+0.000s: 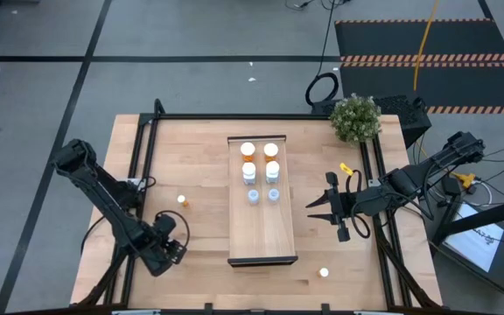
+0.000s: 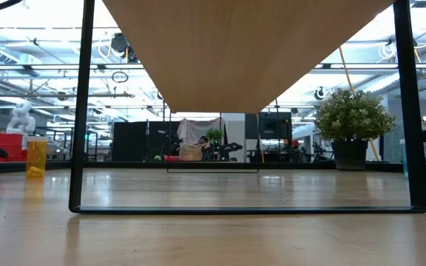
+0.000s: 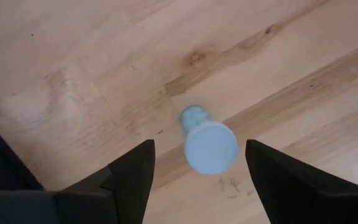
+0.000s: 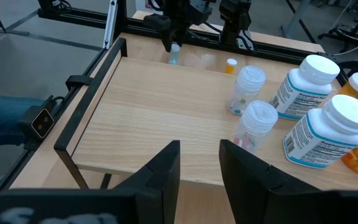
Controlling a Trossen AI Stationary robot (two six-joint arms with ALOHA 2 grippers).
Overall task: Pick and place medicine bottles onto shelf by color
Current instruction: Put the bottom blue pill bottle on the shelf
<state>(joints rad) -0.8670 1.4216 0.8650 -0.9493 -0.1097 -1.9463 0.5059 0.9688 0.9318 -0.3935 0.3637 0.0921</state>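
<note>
While the left arm reaches from the table's left edge toward the near-left part of the table top (image 1: 191, 157), its left gripper (image 3: 199, 180) points down at the wood, fingers (image 3: 132, 174) spread apart w/ a small blue-capped bottle (image 3: 209, 142) standing upright between them, not touching either finger. In the high view that gripper (image 1: 171, 248) sits well left of the shelf (image 1: 262, 236), near its front end.

Right arm comes in from the table's right side, elbow bent, wrist roughly level, right gripper (image 1: 320, 206) aimed at the shelf's right edge, just beside it. Its fingers (image 4: 160, 171) stand a narrow gap apart, nothing betw. them.

On the shelf's far half, six bottles in 2 columns: two orange ones (image 1: 248, 150) at the back, two white ones w/ labels (image 4: 311, 81) next, two small clear ones (image 4: 247, 87) nearest the middle. Shelf's near half is bare wood.

Off the shelf: one small orange bottle (image 1: 182, 200) on the table left of it, one white-capped bottle (image 1: 324, 272) near the front right. Potted plant (image 1: 355, 116) at the far right corner.
</note>
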